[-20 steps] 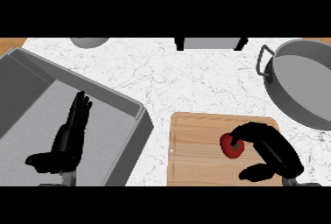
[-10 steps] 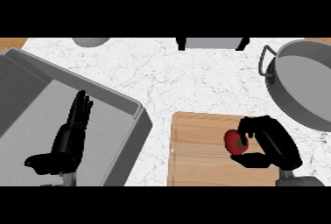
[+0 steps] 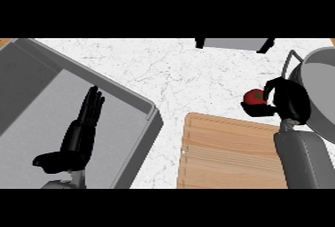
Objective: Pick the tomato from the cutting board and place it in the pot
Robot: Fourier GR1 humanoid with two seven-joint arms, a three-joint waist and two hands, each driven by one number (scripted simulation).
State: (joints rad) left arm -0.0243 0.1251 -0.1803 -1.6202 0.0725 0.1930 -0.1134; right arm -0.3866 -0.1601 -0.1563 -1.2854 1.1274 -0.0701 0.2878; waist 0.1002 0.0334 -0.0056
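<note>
Red tomato point(image 3: 254, 96), grey pot point(image 3: 322, 82), tan board point(image 3: 222, 155), white marbled counter point(image 3: 196, 75)

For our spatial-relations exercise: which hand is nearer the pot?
Right. The right hand, holding the tomato, is beside the pot; the left hand rests far left over the grey tray.

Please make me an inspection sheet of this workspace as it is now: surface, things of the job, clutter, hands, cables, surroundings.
Surface: white marbled counter.
Job's things: tomato is off the wooden cutting board; it shows past the board's far edge, beside the pot, and is not yet in it.
Clutter: large grey basin at the left; a grey object cut off at the top edge.
Hands: right hand curled round the tomato; left hand open, fingers straight, resting over the basin.
Cables: nothing seen.
Surroundings: nothing seen.
</note>
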